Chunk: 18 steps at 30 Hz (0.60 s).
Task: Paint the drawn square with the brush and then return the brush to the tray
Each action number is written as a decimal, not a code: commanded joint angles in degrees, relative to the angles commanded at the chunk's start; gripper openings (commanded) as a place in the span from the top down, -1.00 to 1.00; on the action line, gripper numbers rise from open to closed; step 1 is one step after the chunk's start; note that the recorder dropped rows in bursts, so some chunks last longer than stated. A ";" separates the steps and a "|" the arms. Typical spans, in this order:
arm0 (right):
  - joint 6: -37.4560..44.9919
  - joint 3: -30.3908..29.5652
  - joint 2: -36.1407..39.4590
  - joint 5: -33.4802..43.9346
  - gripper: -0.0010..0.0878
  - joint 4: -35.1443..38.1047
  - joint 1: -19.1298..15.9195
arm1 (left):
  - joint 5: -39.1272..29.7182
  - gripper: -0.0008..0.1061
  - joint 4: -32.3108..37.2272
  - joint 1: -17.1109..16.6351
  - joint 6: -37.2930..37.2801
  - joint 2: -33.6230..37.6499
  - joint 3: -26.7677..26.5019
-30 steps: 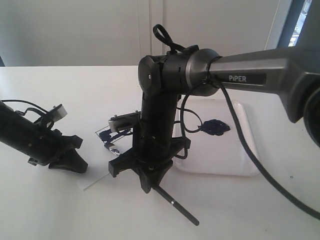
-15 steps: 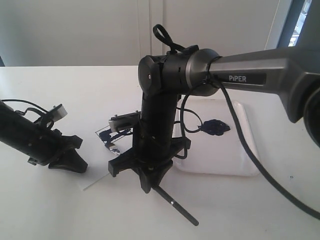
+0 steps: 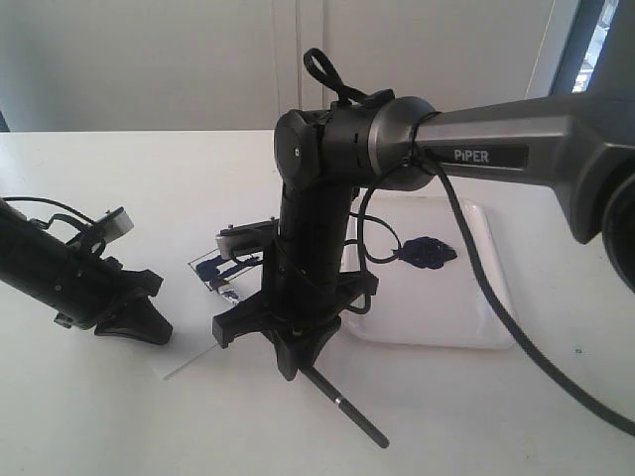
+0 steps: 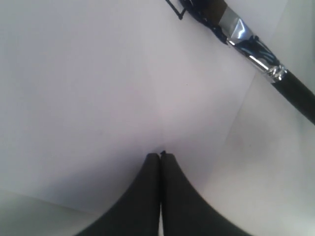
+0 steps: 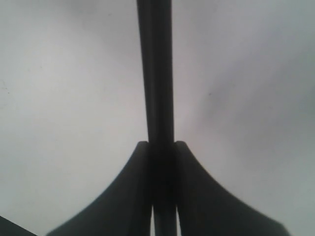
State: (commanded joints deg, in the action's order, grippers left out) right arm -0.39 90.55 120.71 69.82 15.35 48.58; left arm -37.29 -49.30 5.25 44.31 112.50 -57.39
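Barely anything has moved in the last second: the right gripper [image 3: 289, 369] and the brush [image 3: 343, 405] are all but still in the exterior view, and the blue marks on the paper [image 3: 196, 356] look the same.

From the exterior camera, the right gripper points down at the table and is clamped around the brush partway along it. The black handle sticks out below the fingers toward the camera, and the bristle end runs up behind the gripper toward the drawn square [image 3: 211, 270]. The square lies just beside the gripper on the far left side, partly hidden by the wrist. The tray [image 3: 488, 297] sits behind and to the right of the arm with a dark paint blob [image 3: 427, 253] in it, well apart from the brush. The left gripper [image 3: 149, 327] is held high, off to the left of the paper, apart from the square.

Left wrist cam: the left gripper [image 4: 160, 157] has its fingertips pressed together with nothing between them. The brush [image 4: 248, 46], silver ferrule and paint-loaded bristles, crosses the far corner, with a bit of the square's outline [image 4: 173, 9] next to the bristles. Both are well away from these fingers.

Right wrist cam: the right gripper [image 5: 162, 146] is pinched tight on the brush handle [image 5: 156, 73], which runs straight out between the fingers over plain white surface.
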 joint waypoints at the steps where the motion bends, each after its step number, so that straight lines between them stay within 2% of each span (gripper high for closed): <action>1: 0.00 0.00 0.00 0.00 0.98 0.00 0.00 | 0.00 0.99 0.00 0.00 0.00 0.00 0.00; 18: -1.87 0.10 0.98 -1.24 0.98 0.03 0.00 | -0.67 0.99 0.11 0.00 0.00 0.00 0.00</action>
State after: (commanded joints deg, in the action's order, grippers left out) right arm -2.26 90.65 121.69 68.58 15.39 48.58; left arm -37.95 -49.18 5.25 44.31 112.50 -57.39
